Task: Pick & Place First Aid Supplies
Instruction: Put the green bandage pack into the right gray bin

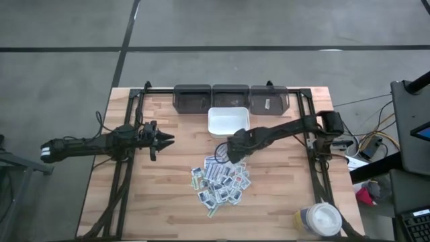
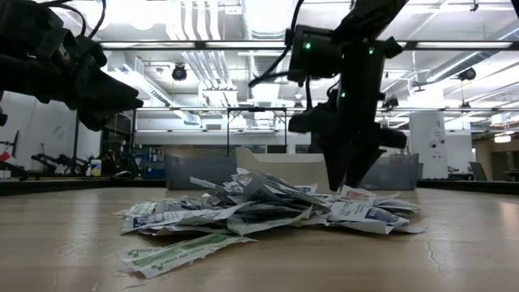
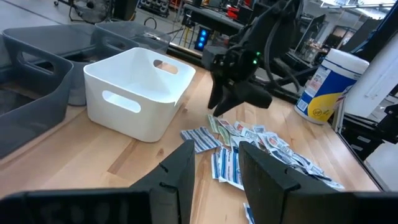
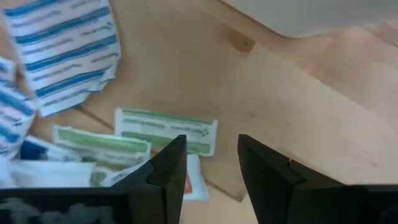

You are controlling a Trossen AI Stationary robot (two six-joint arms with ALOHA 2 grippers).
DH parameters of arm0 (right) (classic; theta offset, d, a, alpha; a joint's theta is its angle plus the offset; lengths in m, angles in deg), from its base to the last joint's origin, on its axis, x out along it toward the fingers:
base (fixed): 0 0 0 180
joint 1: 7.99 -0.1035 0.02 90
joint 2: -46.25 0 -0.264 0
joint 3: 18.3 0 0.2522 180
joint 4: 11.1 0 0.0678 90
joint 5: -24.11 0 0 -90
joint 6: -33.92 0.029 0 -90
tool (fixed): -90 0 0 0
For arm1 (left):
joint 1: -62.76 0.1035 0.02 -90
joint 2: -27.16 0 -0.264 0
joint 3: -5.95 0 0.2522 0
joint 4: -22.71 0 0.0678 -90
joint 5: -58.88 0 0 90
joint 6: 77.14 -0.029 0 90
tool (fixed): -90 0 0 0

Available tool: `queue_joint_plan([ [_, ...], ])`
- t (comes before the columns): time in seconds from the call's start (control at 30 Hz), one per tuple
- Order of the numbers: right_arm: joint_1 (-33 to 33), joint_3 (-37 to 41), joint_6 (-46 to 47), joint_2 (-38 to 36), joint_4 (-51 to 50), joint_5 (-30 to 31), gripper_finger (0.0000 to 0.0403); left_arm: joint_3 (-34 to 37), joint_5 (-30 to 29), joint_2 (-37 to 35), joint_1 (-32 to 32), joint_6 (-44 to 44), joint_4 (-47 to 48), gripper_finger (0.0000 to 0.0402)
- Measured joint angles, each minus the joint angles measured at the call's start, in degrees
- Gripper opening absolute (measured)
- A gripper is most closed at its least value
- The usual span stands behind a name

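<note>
first aid supplies [image 1: 220, 181] heaped on wooden table [image 1: 282, 202] | right pincer [image 4: 210, 163] open, empty | left pincer [image 3: 214, 163] open, empty

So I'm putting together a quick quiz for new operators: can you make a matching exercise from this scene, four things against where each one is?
Things:
1. white tray
2. pile of packets
3. left gripper
4. white-lidded jar

Places:
A. near the table's front right corner
B. just in front of the middle grey bin
C. raised off the table, left of the tray, holding nothing
D. middle of the table, in front of the tray

Pairs: 1-B, 2-D, 3-C, 4-A
</note>
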Motion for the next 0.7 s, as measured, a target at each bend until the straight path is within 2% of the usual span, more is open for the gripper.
queue_joint_plan([
  [0.27,0.04,0.65,1.12,1.05,1.23,1.81,0.0152,0.0,0.0,0.05,-0.02,0.24,-0.11,0.0119],
  [0.7,-0.22,3.08,2.22,0.78,1.71,0.79,0.009,0.0,0.0,0.07,-0.02,0.66,-0.09,0.0119],
])
